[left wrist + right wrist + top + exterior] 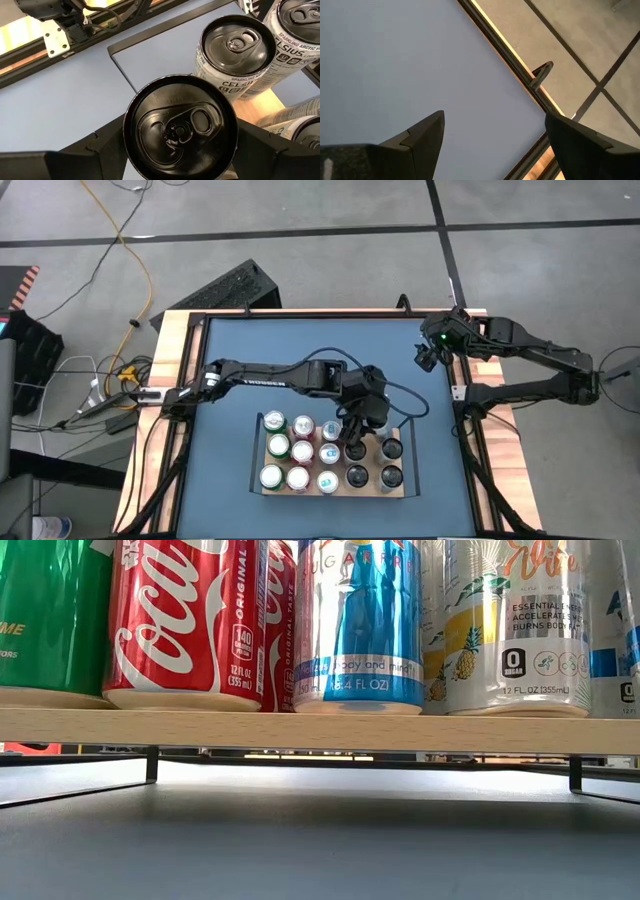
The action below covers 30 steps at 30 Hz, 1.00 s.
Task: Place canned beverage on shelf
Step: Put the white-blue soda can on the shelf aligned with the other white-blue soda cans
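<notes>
So the shelf [400,491] sits near the front edge of the blue table [250,370], roughly centred: a flat light-wood board with thin black metal rails at its short ends. From the low view it's a pale plank [320,730] raised a little off the tabletop on skinny black legs, with cans lined up along it: a green one, a red Coca-Cola can [185,620], a blue-and-silver one and a white can with a pineapple on it.

From above, the board is mostly full: three rows of cans, the lighter tops on the left part and dark-topped ones toward the right.

The left gripper [356,438] is right over the shelf's middle row, and its two dark fingers are clamped on either side of a black-topped can [181,127] (glossy black lid, pull tab intact, body hidden under the lid). Just beside it stands a Celsius can [235,50], white with a black top, on the wood, and another Celsius sits past that one.

The right gripper [428,356] is parked well away by the table's far right edge, fingers spread wide with nothing between them, just blue tabletop and the table's edge below.
</notes>
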### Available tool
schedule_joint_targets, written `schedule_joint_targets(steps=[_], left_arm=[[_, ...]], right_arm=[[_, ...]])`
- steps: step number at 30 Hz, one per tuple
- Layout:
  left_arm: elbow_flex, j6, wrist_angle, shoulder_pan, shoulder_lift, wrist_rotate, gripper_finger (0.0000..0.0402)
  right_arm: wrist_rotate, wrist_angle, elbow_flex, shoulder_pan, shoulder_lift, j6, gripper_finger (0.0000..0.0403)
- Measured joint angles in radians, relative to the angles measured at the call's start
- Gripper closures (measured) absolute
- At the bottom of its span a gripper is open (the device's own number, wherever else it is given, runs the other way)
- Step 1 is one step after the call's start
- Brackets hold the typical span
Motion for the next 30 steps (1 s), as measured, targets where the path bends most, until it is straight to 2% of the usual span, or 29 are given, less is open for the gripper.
schedule_joint_targets(steps=[6,14,22,26,30], left_arm=[[0.000,0.005,0.000,0.000,0.000,0.011,0.0127],[0.000,0.006,0.009,0.000,-0.006,0.004,0.0074],[0.000,0.003,0.028,0.002,-0.005,0.001,0.0070],[0.000,0.011,0.030,0.009,-0.018,-0.056,0.0070],[0.014,0.017,0.024,0.023,-0.058,-0.066,0.0070]], right_arm=[[0.000,-0.001,0.000,0.000,0.000,-0.003,0.0074],[0.000,-0.001,0.000,0.000,0.000,-0.014,0.0074],[-0.008,0.007,0.000,0.000,0.000,-0.027,0.0074],[-0.073,0.064,0.000,0.000,-0.014,-0.037,0.0074],[-0.129,0.073,0.026,0.008,-0.023,-0.055,0.0074]])
